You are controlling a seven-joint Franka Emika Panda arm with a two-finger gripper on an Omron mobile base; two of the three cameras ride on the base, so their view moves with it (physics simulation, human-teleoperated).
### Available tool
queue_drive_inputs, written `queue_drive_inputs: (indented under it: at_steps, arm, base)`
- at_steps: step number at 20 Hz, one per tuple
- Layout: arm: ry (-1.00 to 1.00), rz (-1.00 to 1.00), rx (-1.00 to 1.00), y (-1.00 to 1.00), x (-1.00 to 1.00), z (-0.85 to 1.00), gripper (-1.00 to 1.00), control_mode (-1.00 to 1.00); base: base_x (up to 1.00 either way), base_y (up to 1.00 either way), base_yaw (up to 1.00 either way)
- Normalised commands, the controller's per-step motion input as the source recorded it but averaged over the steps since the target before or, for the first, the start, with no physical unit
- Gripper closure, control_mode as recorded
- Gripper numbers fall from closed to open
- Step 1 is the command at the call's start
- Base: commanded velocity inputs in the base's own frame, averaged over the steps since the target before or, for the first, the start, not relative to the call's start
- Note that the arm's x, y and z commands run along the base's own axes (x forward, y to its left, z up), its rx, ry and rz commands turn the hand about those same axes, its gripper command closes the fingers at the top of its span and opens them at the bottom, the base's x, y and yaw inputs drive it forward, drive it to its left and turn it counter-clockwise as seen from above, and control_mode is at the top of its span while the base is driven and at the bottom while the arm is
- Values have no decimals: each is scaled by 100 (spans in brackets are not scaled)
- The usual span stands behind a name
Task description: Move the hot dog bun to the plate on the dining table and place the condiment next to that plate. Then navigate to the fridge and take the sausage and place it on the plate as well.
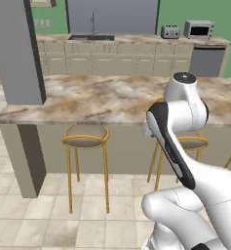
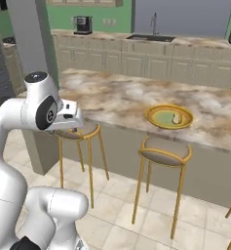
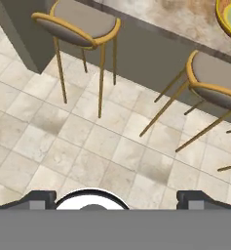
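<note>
Hot dog bun [image 2: 176, 118], a small golden-tan roll, lies on the round yellow-rimmed, pale green plate [image 2: 156, 113] on the beige marbled dining table [image 2: 117, 100]; two-finger gripper [image 3: 117, 199] spread wide, holding nothing, above tiled floor [image 3: 87, 146] near yellow-framed stools [image 3: 80, 24]

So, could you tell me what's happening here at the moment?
The robot stands at the dining table, facing the bar stools. Its gripper is open and empty, pointing down at the tiled floor. The plate already sits on the table with a small pale item on it, too small to identify.
</note>
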Motion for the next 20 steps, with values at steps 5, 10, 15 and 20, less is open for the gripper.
queue_drive_inputs:
  at_steps: [5, 10, 15, 20]
  arm:
    - [0, 0, 0, 0, 0, 0, -100, 100]
    - [0, 0, 0, 0, 0, 0, -100, 100]
    - [0, 0, 0, 0, 0, 0, -100, 100]
    - [0, 0, 0, 0, 0, 0, -100, 100]
  base:
    - [-5, 100, 34]
    - [14, 100, 16]
    - [71, 100, 0]
    - [82, 100, -9]
